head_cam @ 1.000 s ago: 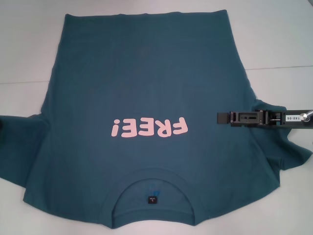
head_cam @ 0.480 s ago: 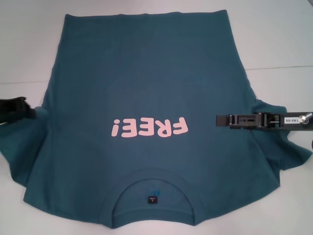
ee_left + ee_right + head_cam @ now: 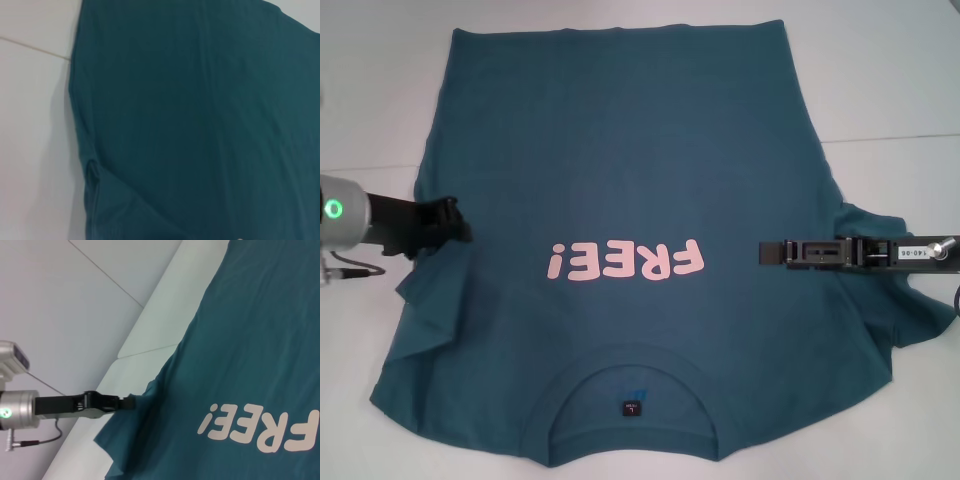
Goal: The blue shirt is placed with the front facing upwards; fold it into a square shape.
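The blue shirt (image 3: 620, 150) lies front up on the white table, with its pink "FREE!" print (image 3: 625, 262) in the middle and its collar (image 3: 635, 375) towards me. My left gripper (image 3: 460, 228) is shut on the left sleeve's edge and holds it folded in over the shirt's left side. It also shows in the right wrist view (image 3: 129, 401), pinching the cloth. My right gripper (image 3: 766, 251) hovers over the shirt's right side, beside the print. The right sleeve (image 3: 910, 310) lies bunched under that arm. The left wrist view shows teal cloth (image 3: 200, 125) and some of the white table.
The white table (image 3: 890, 80) shows bare around the shirt, with a seam line running across it (image 3: 900, 138). The shirt's hem reaches the far part of the table and the collar lies near the front edge.
My left gripper has come in from the left edge, dragging the left sleeve inward over the shirt. My right gripper has barely moved.
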`<state>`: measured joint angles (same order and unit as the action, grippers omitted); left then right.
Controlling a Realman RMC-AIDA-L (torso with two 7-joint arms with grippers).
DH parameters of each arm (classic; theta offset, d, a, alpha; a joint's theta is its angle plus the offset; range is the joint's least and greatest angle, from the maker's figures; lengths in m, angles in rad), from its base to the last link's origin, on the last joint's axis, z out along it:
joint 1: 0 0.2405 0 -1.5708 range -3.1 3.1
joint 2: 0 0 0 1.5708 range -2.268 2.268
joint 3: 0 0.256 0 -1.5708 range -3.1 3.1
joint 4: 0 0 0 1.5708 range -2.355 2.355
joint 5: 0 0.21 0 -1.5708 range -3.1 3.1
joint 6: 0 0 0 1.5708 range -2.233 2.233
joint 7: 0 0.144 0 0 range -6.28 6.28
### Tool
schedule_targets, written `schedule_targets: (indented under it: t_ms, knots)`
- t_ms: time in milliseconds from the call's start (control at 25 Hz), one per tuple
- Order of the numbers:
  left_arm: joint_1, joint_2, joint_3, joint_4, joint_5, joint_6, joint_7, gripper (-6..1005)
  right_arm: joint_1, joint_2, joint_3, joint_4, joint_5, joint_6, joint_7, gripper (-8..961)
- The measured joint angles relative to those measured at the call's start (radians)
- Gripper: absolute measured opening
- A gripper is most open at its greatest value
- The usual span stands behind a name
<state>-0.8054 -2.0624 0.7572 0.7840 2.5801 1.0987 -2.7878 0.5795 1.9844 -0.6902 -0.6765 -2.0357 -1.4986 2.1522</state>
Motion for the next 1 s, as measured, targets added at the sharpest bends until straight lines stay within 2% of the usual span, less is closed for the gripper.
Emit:
schedule_targets:
  t_ms: [240, 440, 560, 720, 1000]
  knots:
    - [-0.013, -0.011, -0.005, -0.061, -0.008, -0.098, -0.007, 17, -0.004, 0.001, 0.002, 0.003, 0.000, 0.000, 0.000, 938]
    - [-0.032, -0.001, 0.004, -0.112, -0.011, -0.098, 0.029, 17, -0.004, 0.001, 0.002, 0.004, 0.000, -0.002, 0.000, 938]
    - [-0.033, -0.012, 0.004, -0.102, -0.013, -0.093, 0.047, 17, -0.004, 0.001, 0.001, 0.005, 0.000, 0.001, 0.000, 939]
    - [-0.026, -0.028, 0.004, -0.068, -0.056, -0.071, 0.089, 154, -0.004, 0.001, 0.001, 0.005, 0.000, 0.003, 0.000, 939]
    - [-0.024, -0.028, 0.000, -0.040, -0.074, -0.025, 0.103, 421, -0.004, -0.001, 0.002, 0.005, 0.000, 0.011, 0.000, 939]
